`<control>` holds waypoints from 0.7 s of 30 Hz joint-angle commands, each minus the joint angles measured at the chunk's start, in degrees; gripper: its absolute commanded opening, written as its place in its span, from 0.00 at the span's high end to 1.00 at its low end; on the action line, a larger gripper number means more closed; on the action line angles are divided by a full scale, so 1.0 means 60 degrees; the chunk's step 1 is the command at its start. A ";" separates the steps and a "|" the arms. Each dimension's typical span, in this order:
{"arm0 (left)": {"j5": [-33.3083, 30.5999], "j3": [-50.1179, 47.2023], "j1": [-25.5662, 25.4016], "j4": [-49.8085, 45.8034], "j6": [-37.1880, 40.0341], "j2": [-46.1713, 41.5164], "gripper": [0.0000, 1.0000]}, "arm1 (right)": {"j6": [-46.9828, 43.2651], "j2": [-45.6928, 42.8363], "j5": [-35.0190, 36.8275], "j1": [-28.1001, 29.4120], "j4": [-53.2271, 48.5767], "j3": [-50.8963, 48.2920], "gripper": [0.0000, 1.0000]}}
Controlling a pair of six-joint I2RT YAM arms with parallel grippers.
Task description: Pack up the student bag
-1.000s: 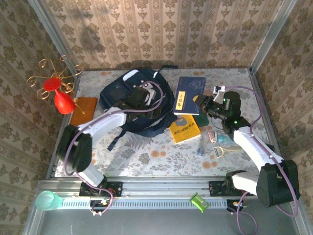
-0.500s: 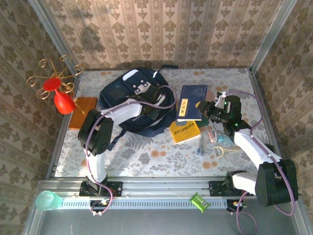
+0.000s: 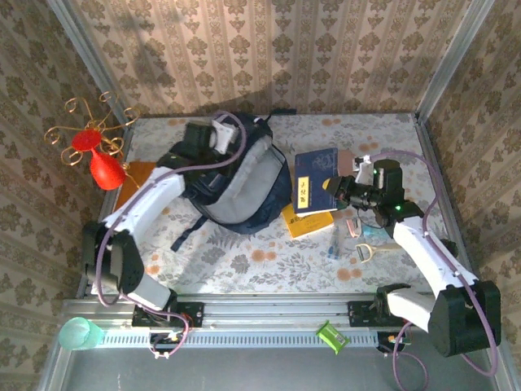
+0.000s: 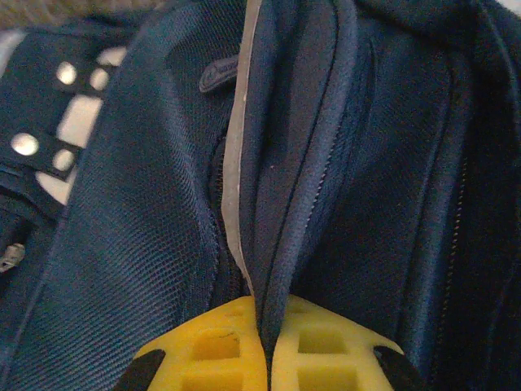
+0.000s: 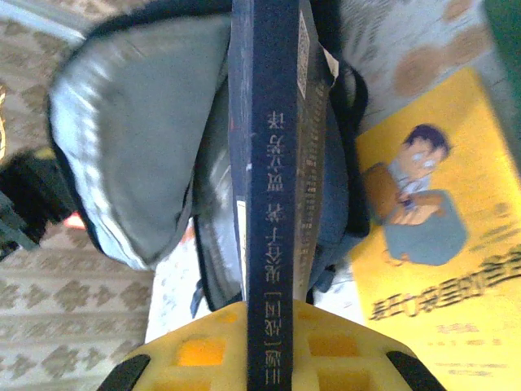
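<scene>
The left gripper [image 4: 264, 338] has just closed. A second ago its jaws stood wide over the top of the large dark navy fabric student bag [image 3: 244, 191]. Now they are pinched shut on a fold of its navy fabric, right along the thin pale stripe beside the zip. The left arm has also swung to the bag's far-left side and drawn that flap back with it. The bag lay shut and dark before; now a broad sweep of its grey lining faces up and toward the right. It lies on the flower-patterned counter [image 3: 244, 261], mouth held open.

The right gripper [image 3: 336, 186] has kept its jaws clamped on the spine end of the flat dark blue hardback book [image 3: 313, 177]. The book is held cover up just to the right of the bag, its long side aimed at the grey opening. A yellow paperback with a cartoon figure [image 3: 308, 220] lies flat at the bag's near-right corner, not yet handled.

With the mouth held wide, the blue book can probably be slid in next. How deep the opening runs is hard to judge from above.
</scene>
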 commanded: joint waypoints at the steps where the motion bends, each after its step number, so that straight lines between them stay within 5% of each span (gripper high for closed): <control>1: 0.2056 0.0184 0.0547 0.1435 -0.0786 -0.0314 1.00 | 0.0698 0.0374 -0.0882 0.0758 0.1155 0.0534 1.00; 9: 0.3251 0.1289 0.1098 0.0757 -0.0599 -0.0060 1.00 | 0.2324 0.3365 -0.1085 0.2357 0.3485 0.1928 1.00; 21: 0.5289 0.2921 0.1708 -0.0507 -0.0807 0.0575 1.00 | 0.1572 0.7717 -0.0531 0.3059 0.1930 0.6224 1.00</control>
